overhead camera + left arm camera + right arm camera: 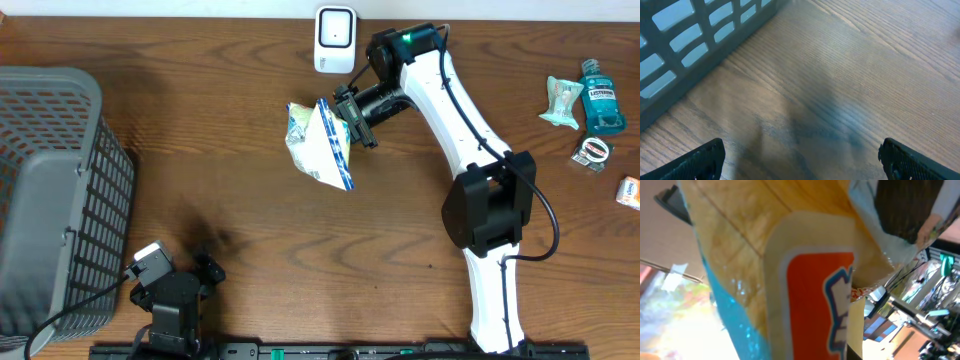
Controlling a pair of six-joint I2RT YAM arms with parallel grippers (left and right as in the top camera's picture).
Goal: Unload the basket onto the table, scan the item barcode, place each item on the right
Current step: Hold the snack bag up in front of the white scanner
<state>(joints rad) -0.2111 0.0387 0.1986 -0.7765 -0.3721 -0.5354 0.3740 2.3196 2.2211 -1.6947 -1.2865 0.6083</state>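
Holding claw (right): the right gripper (354, 118) was closed on one edge of the snack bag (322, 145); in the right wrist view, the blue, cream and orange print of the snack bag (805, 305) filled the picture.
Idle claw (left): the left gripper (801, 162) was spread wide over the bare table (260, 230) at the near edge, with nothing held.
Item position: the snack bag appeared to be held off the table, just near and left of the scanner (335, 40), which stood at the far edge.
Barcode: its place on the snack bag could not be made out.
Risk one: a missed read was judged likely if the crumpled, glossy film were presented tilted, or with the code turned away from the scanner.
Risk two: a slip was judged possible, since only one thin edge was pinched.
Surroundings: a grey basket (50, 180) was set at the left; a mouthwash bottle (603, 97), a sachet (562, 102) and a small box (629, 191) lay well apart at the right.
Obstructions: nothing was seen between the snack bag and the scanner.
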